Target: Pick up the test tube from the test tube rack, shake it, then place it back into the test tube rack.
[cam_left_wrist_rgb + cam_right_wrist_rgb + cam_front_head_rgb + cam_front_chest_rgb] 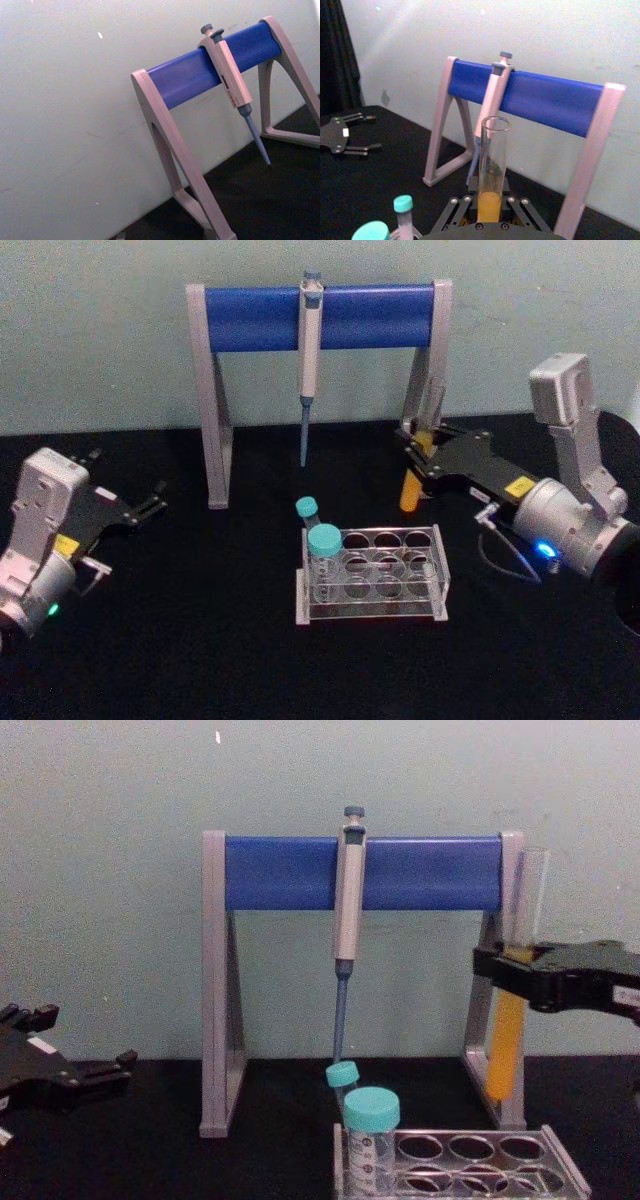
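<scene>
The pipette stand (260, 315) rises on the bench (200, 660) just beyond the right tool (418, 448), its right leg close behind the tool's tips. The test tube rack (380, 608) sits below that tool and nearer the robot. The left tool (155, 502), fingers spread, rests idle well off to the side. The right tool pinches the test tube (508, 1030) upright, clear of the rack, orange liquid hanging beneath the jaws. With no cap, a hard shake could slosh liquid out, and a wide swing could knock the glass on the stand leg. On return, a misaligned descent could hit the rack's plate or the capped tubes (323, 540).
</scene>
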